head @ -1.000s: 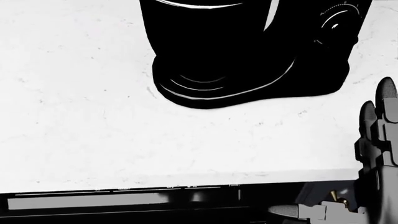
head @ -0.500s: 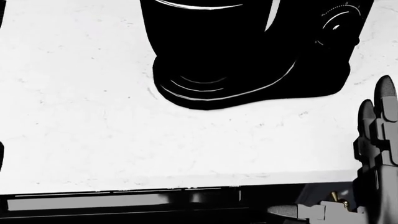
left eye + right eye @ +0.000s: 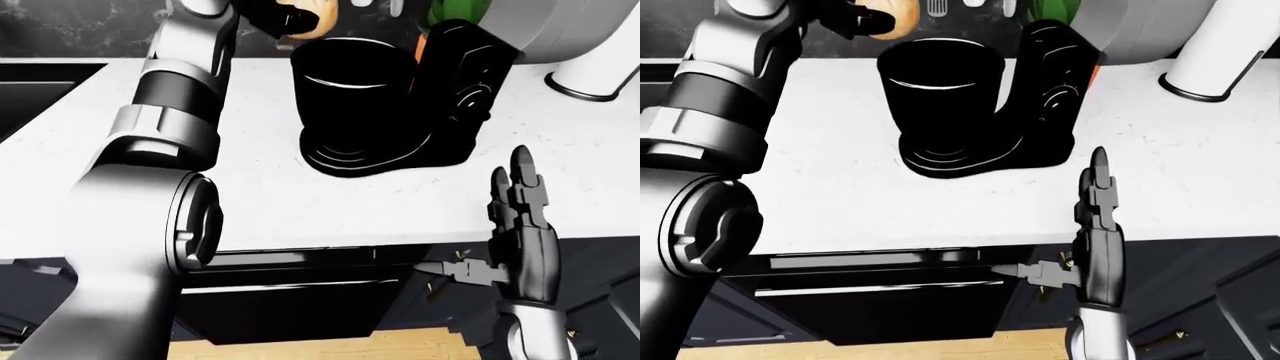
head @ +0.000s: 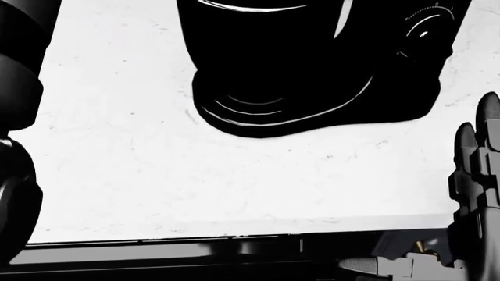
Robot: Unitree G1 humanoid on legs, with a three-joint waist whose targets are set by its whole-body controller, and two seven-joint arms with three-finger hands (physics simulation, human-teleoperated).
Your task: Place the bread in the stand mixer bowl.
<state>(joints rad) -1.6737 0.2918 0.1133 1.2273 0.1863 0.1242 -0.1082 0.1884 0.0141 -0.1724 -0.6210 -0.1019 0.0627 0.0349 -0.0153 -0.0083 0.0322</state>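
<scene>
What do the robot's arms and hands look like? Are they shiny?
The left arm is smooth silver-grey metal with a black band and a big round dark joint. The right hand is black, blocky, with long rounded fingers on a grey wrist. Slightly glossy; no cables or markings show.

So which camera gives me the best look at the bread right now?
Either eye view: the bread shows in the left hand above the stand mixer bowl, cropped by the top edge. The right-eye view shows about as much of it as the left. The head view misses it entirely, showing only the mixer's lower part.

Glossy silver-grey arm [image 3: 150, 225], black three-fingered hand [image 3: 522, 240]
</scene>
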